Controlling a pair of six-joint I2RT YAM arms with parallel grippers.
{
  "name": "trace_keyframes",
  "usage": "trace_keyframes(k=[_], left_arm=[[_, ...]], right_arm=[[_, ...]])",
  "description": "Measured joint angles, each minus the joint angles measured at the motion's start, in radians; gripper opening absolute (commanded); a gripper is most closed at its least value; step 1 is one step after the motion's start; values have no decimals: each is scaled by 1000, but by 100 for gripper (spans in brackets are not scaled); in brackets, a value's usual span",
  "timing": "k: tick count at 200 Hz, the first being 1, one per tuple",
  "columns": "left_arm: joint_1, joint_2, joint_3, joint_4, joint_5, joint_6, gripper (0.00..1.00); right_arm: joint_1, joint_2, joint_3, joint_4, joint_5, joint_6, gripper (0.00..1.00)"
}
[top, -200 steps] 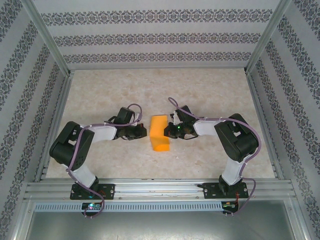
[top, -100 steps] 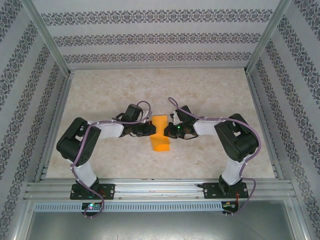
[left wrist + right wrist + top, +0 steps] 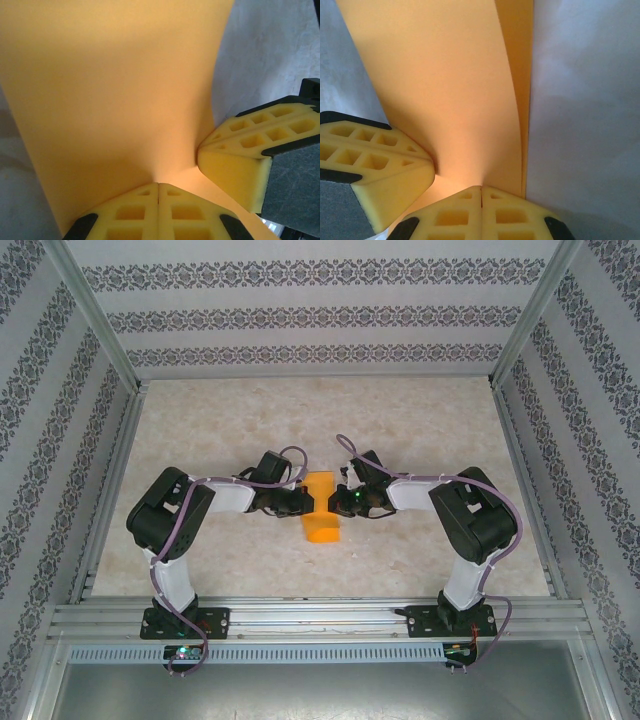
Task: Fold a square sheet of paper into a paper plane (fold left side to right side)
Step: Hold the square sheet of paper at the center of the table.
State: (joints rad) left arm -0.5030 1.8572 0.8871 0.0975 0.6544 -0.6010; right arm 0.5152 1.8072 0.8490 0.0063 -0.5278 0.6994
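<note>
**A:** Where is the square sheet of paper?

**B:** It lies flat on the table, out beyond the middle of the rail. It is doubled over into a narrow orange strip, and its long axis points straight away from the rail.

**A:** And the grippers?

**B:** They meet over the strip about halfway along it. The left gripper reaches in from the rail's left end and the right gripper from its right end. Each wrist view has the other arm's yellow tips just beside its own.

**A:** Are they holding the paper?

**B:** I'd say not. Both pairs of fingers are pressed together with nothing between them. The tips rest on the top layer, which bows up a little ahead of them. It looks like pinning, not gripping.

**A:** So which arm is nearer?

**B:** Neither, as both are on it. What counts is the strip's line. A crease would run along the long axis, so I judge a press should travel toward the rail or away from it, not across.

**A:** Which side has the loose edges?

**B:** The right wrist view shows a second layer's edge along one long side. I can't say which side of the rail that is.
</note>
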Motion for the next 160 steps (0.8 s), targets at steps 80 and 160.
trace_keyframes(k=[80, 160], left_arm=[[0, 13, 19, -15, 1, 14, 4], [-1, 16, 24, -23, 1, 18, 3]], right_arm=[[0, -7, 9, -19, 4, 2, 0], [-16, -28, 32, 3, -14, 12, 0]])
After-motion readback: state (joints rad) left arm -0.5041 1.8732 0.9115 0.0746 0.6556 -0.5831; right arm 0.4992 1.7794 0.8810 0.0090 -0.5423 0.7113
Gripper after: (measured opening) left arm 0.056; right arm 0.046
